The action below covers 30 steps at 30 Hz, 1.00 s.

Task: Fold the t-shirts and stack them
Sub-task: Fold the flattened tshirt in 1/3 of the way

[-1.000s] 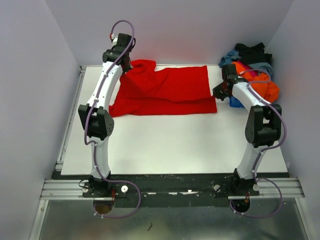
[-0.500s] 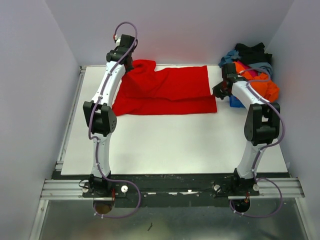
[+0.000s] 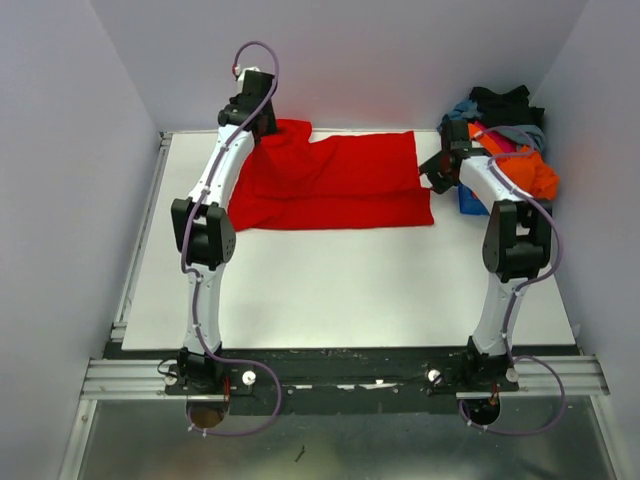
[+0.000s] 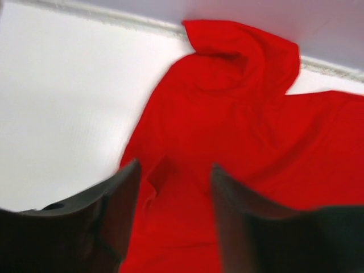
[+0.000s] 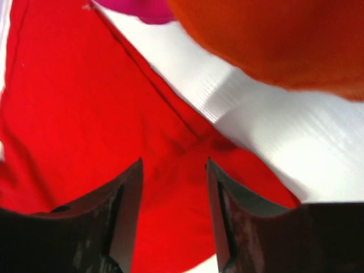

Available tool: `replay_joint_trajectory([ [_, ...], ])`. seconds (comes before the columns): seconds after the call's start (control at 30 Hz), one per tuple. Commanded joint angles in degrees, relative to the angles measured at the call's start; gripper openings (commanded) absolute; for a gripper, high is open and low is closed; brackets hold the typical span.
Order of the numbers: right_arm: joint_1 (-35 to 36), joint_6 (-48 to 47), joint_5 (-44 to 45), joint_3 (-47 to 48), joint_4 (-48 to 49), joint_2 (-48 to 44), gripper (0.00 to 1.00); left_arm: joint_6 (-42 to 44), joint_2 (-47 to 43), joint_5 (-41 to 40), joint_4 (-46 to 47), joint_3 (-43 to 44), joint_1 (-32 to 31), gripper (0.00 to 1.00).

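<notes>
A bright red t-shirt (image 3: 335,180) lies folded in a wide band across the back of the white table (image 3: 330,280). My left gripper (image 3: 255,118) hovers over its back left corner, jaws open, red cloth (image 4: 239,131) lying below and between the fingers (image 4: 114,210) without being pinched. My right gripper (image 3: 437,178) stands open over the shirt's right edge, where the red cloth (image 5: 85,114) shows under the gap (image 5: 173,170). The other t-shirts are heaped at the back right (image 3: 505,140): orange (image 5: 273,40), a bit of magenta (image 5: 142,8), blue and black on top.
A blue edge (image 3: 468,203) pokes out beneath the heap beside the right arm. Grey walls (image 3: 80,150) close in the table on the left, back and right. A metal rail (image 3: 140,240) runs along the left edge.
Both grippers were shut and empty above the red shirt and now stand open, the cloth unchanged. The left wrist has shifted slightly right and back; the right gripper has moved back a little.
</notes>
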Motion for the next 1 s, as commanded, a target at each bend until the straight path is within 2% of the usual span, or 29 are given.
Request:
replay_joint_trajectory([
  [0.0, -0.49, -3.97, -0.34, -3.07, 5.97, -2.43, 0.69, -0.61, 2.7, 2.89, 7.21, -1.68, 0.45, 0.87],
  [0.03, -0.49, -3.62, -0.25, -6.23, 9.04, -5.06, 0.7, -1.05, 2.53, 2.98, 7.92, -1.51, 0.53, 0.97],
  [0.1, -0.49, -2.75, 0.36, -13.61, 13.1, -9.63, 0.69, -1.84, 1.22, 3.86, 8.45, -1.51, 0.71, 0.99],
  [0.17, -0.49, -1.69, 0.89, -19.41, 14.69, -13.68, 0.64, -3.33, -2.72, 3.86, 8.62, -4.82, 0.8, 0.99],
  [0.23, -0.4, -1.33, -0.24, -25.3, 16.36, -16.76, 0.57, -6.22, -9.39, 2.9, 10.9, -14.11, 0.8, 0.99],
  [0.37, 0.04, -0.02, -1.48, -31.47, 16.9, -19.67, 0.48, -14.47, -26.79, 2.63, 23.36, -44.06, 1.5, 0.96],
  [0.43, 0.21, 0.86, -1.13, -32.71, 15.93, -19.94, 0.46, -18.87, -34.62, 2.8, 28.64, -56.29, 2.03, 0.95],
  [0.53, 0.48, 1.66, -1.65, -34.02, 16.44, -19.06, 0.45, -22.22, -41.32, 0.79, 31.74, -67.31, 2.55, 0.93],
  [0.63, 0.56, 2.27, -3.06, -33.77, 17.77, -16.78, 0.45, -22.76, -44.23, 1.04, 32.36, -72.16, 4.48, 0.93],
  [0.77, 0.65, 2.89, -3.5, -31.05, 17.68, -13.26, 0.45, -23.11, -43.97, 5.34, 32.53, -74.8, 8.7, 0.9],
  [0.97, 1.09, 3.85, -0.52, -28.84, 14.87, -11.76, 0.47, -24.08, -44.06, 5.88, 35.43, -78.76, 10.03, 0.89],
])
